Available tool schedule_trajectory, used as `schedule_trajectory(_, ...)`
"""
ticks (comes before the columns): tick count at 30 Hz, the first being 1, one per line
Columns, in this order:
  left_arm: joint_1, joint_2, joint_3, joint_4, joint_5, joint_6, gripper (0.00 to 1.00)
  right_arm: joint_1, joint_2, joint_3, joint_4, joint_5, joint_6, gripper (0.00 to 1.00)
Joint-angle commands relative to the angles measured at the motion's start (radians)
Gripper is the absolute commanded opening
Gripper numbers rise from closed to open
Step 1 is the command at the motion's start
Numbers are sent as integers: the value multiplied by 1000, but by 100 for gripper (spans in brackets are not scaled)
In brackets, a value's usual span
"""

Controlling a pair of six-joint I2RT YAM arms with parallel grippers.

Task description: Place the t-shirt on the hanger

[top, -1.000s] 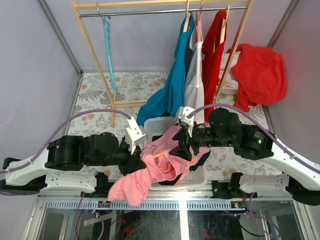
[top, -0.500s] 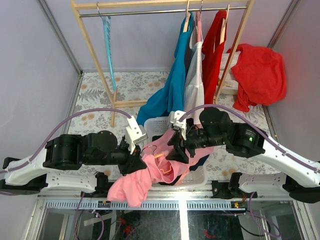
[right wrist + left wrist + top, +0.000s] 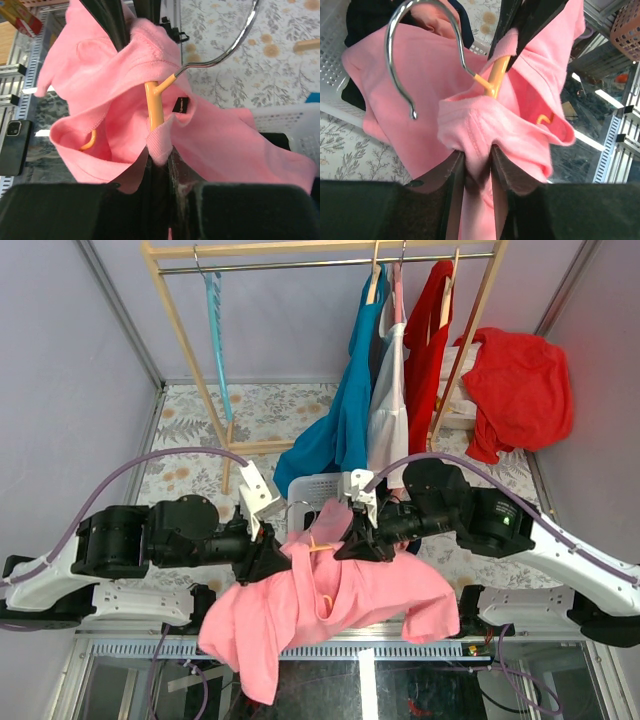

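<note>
The pink t-shirt point(image 3: 330, 605) hangs between my two grippers over the table's front edge. The orange hanger point(image 3: 320, 545) sits inside its neck opening, and the metal hook point(image 3: 427, 30) sticks out free. My left gripper point(image 3: 477, 152) is shut on a bunched fold of the t-shirt point(image 3: 420, 95) just below the hanger's orange neck point(image 3: 495, 75). My right gripper point(image 3: 160, 152) is shut on the ribbed collar of the t-shirt point(image 3: 235, 145), right at the foot of the hanger's stem point(image 3: 155, 107). In the top view the left gripper point(image 3: 272, 558) and right gripper point(image 3: 352, 543) face each other closely.
A white basket point(image 3: 310, 490) with dark clothing stands behind the grippers. The wooden rack point(image 3: 215, 390) at the back holds a teal hanger point(image 3: 215, 320), a blue shirt point(image 3: 345, 410), a white one and a red one. A red garment point(image 3: 520, 385) hangs at the right.
My right gripper has shut on the collar. My left arm has lifted slightly, and the t-shirt now hangs spread wider and lower over the front edge.
</note>
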Motion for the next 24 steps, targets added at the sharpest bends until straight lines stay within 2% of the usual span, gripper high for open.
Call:
schedule_trajectory(1,0,-15,55,10,-92,-15,31,-5,-57,23,12,106,16,0)
schedule_trajectory(4,0,-41,78,-4,-152,-39,41,-6,-100,19,14,184,20,0)
schedule_trajectory(7,0,-59,103,-24,-205,-66,46,-6,-137,20,16,264,23,0)
schedule_trajectory(17,0,-64,175,-136,-394,-151,47,-6,-212,76,45,587,8,0)
schedule_trajectory(24,1,-23,144,-87,-414,-129,47,-6,-189,72,82,629,22,0)
